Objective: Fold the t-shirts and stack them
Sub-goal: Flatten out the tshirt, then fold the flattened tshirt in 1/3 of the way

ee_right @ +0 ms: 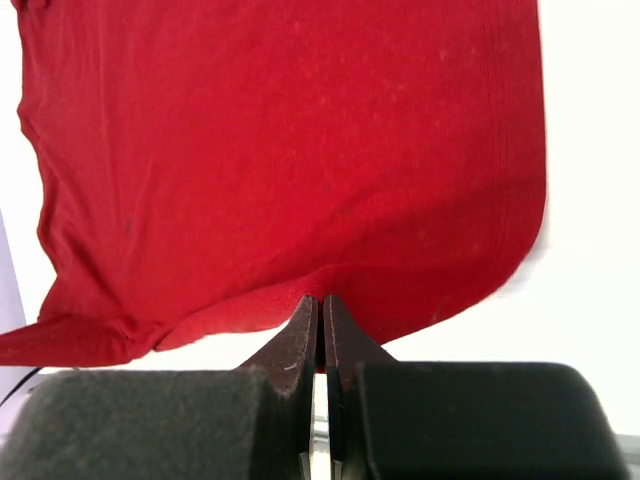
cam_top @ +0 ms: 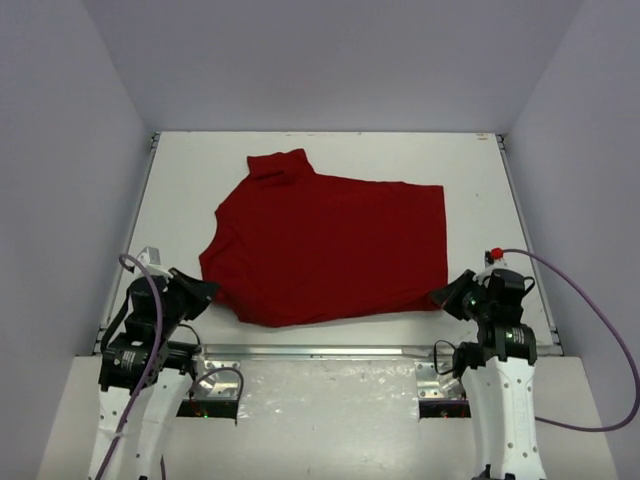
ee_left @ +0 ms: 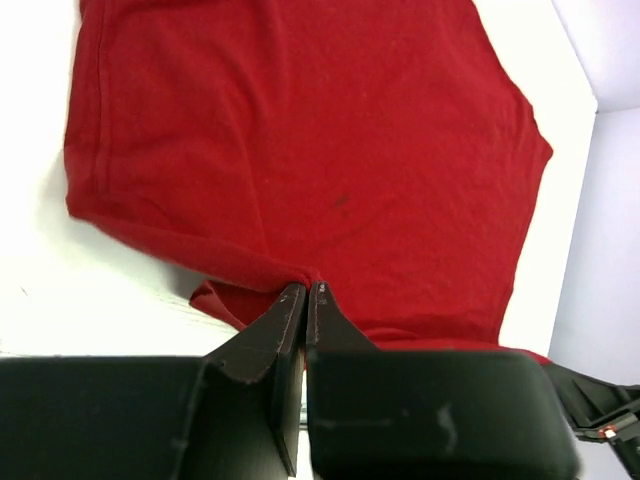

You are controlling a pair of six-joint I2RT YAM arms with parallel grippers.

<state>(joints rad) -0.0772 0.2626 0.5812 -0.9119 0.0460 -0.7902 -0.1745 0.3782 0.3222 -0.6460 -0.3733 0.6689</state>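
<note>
The left fingers [cam_top: 203, 290] sit low over the near left part of the white tabletop [cam_top: 180, 180], pressed together with no gap showing between them. In the left wrist view, the tips of these fingers [ee_left: 296, 298] meet right on the near edge of the dark red t-shirt [ee_left: 300, 130]. The cloth puckers up into the tips there, and a small flap of it is tucked just beside and below them. From that point the t-shirt [cam_top: 330, 240] lies spread flat ahead of the fingers and across to the right, with one short part sticking out at its far edge. It fills the stretch between the two pairs of fingers. The right fingers [cam_top: 443, 296] are likewise closed tight at the shirt's near right corner. In the right wrist view, their tips [ee_right: 310, 312] pinch the hem, which rises in a small peak where they grip, while the rest of the shirt [ee_right: 280, 150] lies flat beyond them.
</note>
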